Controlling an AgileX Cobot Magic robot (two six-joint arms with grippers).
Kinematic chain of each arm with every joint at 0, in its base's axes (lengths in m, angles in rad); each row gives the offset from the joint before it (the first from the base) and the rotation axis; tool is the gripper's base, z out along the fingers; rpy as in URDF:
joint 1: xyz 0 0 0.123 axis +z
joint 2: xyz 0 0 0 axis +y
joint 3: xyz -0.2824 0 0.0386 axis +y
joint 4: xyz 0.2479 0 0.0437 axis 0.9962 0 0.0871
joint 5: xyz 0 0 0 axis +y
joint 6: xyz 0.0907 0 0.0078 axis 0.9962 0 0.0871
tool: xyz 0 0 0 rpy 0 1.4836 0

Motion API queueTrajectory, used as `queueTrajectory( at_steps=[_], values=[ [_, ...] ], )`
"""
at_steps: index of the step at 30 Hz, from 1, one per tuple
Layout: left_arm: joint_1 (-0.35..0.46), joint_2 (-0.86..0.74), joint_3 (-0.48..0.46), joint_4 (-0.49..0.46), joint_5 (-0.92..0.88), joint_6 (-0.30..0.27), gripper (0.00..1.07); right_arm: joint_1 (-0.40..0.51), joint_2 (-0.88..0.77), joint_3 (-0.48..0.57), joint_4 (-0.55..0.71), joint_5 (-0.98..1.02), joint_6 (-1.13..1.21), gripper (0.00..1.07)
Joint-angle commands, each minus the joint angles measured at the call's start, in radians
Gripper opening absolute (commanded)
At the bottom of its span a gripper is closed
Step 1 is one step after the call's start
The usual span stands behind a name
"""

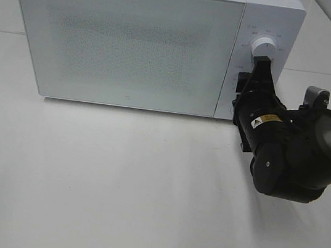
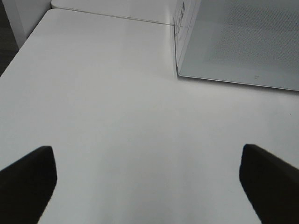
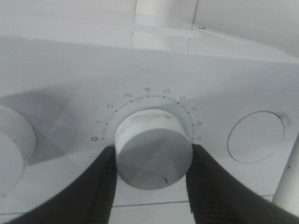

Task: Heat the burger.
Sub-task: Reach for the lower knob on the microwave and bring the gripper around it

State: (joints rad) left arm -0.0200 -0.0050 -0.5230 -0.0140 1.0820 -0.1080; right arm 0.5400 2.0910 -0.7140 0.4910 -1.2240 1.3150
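Observation:
The burger is out of view. The white microwave stands at the back of the table with its door shut. My right gripper reaches up to the control panel just below the upper knob. In the right wrist view, my right gripper is shut on the numbered dial, with a black finger on each side of it. The dial's face carries a small red mark. My left gripper hangs open over bare table, a little out from the microwave's front left corner, holding nothing.
On the panel, a second knob sits to one side of the held dial and a round button to the other. The white table spreads in front of the microwave. Plain white panels stand behind.

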Motion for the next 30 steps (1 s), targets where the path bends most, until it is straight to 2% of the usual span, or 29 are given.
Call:
queueTrajectory(
  at_steps=[1,24,30],
  values=[
    [0.004,-0.018,0.003,0.003,-0.014,-0.001,1.00,-0.002,-0.019,-0.040,-0.093,-0.211,0.131,0.00],
    [0.004,-0.018,0.003,0.003,-0.014,-0.001,1.00,-0.004,-0.019,-0.040,-0.044,-0.211,0.139,0.00],
    [0.004,-0.018,0.003,0.003,-0.014,-0.001,1.00,-0.004,-0.019,-0.040,-0.016,-0.210,0.139,0.13]
  ],
)
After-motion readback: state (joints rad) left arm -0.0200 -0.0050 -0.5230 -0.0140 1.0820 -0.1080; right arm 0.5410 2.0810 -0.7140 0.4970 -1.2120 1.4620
